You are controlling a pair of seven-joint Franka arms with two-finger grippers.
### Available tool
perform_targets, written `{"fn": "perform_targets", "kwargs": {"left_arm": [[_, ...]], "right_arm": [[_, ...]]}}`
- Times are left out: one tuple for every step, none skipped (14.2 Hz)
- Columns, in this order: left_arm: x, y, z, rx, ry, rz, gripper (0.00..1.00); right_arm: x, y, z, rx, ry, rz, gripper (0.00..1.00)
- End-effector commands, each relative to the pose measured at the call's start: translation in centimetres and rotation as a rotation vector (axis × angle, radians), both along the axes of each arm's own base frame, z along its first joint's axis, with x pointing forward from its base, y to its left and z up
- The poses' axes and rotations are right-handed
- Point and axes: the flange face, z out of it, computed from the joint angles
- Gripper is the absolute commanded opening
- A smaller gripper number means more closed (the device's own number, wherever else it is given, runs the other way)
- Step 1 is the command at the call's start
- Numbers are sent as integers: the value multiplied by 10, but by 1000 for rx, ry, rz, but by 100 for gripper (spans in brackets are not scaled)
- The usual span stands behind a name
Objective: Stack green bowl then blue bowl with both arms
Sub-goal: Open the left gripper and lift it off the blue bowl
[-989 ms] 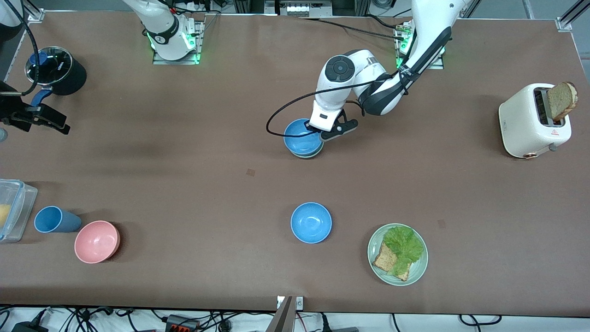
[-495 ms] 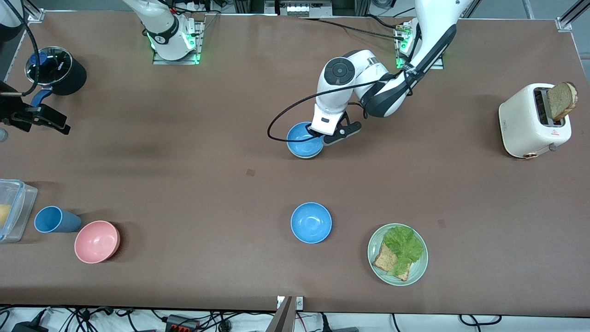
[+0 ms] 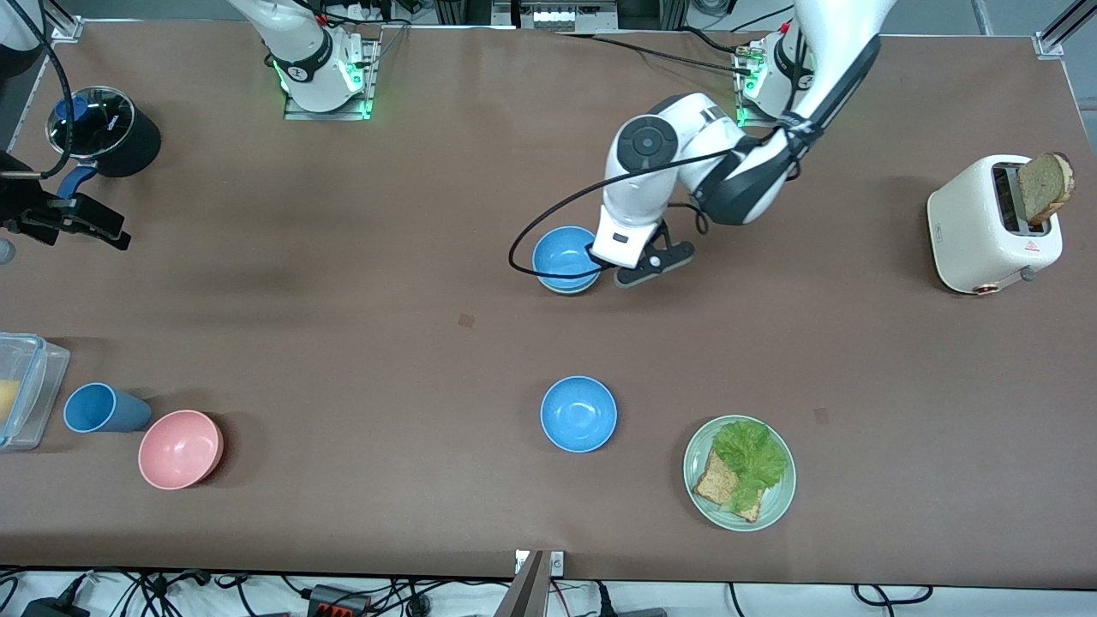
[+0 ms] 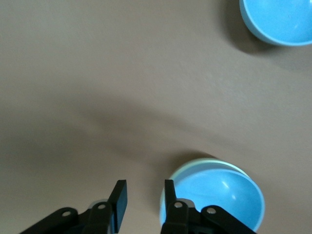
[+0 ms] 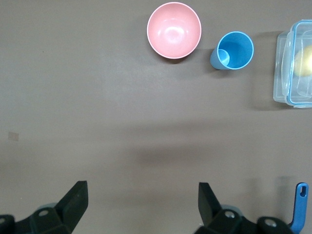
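Observation:
A blue bowl (image 3: 566, 255) sits nested in the green bowl (image 3: 569, 290), of which only a pale rim shows, mid-table. The left wrist view shows the same blue bowl (image 4: 222, 195) with the green rim (image 4: 197, 163) around it. My left gripper (image 3: 641, 259) hangs beside this stack, toward the left arm's end, open with nothing between its fingers (image 4: 144, 185). A second blue bowl (image 3: 578, 413) stands alone, nearer the front camera. The right arm waits with its gripper (image 3: 90, 227) open (image 5: 142, 192) over bare table at the right arm's end.
A white toaster (image 3: 994, 224) with bread stands at the left arm's end. A green plate (image 3: 776, 506) holds lettuce and toast near the front edge. A pink bowl (image 3: 180, 448), blue cup (image 3: 101, 408), plastic container (image 3: 21, 386) and black pot (image 3: 103, 128) stand at the right arm's end.
The left gripper has opened off the blue bowl's rim and drawn away toward the left arm's end. The blue bowl stays in the green bowl. The right arm has not moved.

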Motion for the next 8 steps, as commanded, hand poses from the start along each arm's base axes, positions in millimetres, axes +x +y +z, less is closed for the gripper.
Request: {"fn": "perform_targets", "kwargs": {"left_arm": [[26,16,42,4,-6,-68,41],[39,30,50,-11,6,-98,41],[50,47,55,-27,28,-156,41],[60,62,63,-55,42,-213,42],[75,82,75,-92,53,-241,43],[84,104,82,-107,67,-257,45],[90,129,90,-97,61,-278,46],[94,150,95,-86,63,-315,47]], "right_arm": [[-1,-2,3,-3,-5,14,100],[-1,-2,3,-2,-7,14,100],[-1,-2,3,-1,-7,14,100],[-1,-2,3,-1,-8,14,100],[-1,-2,3,-1,-8,14,100],[-1,-2,3,-4,-6,14,100],[-1,-2,3,-4,-6,14,100],[-1,-1,3,-4,-6,16,100]]}}
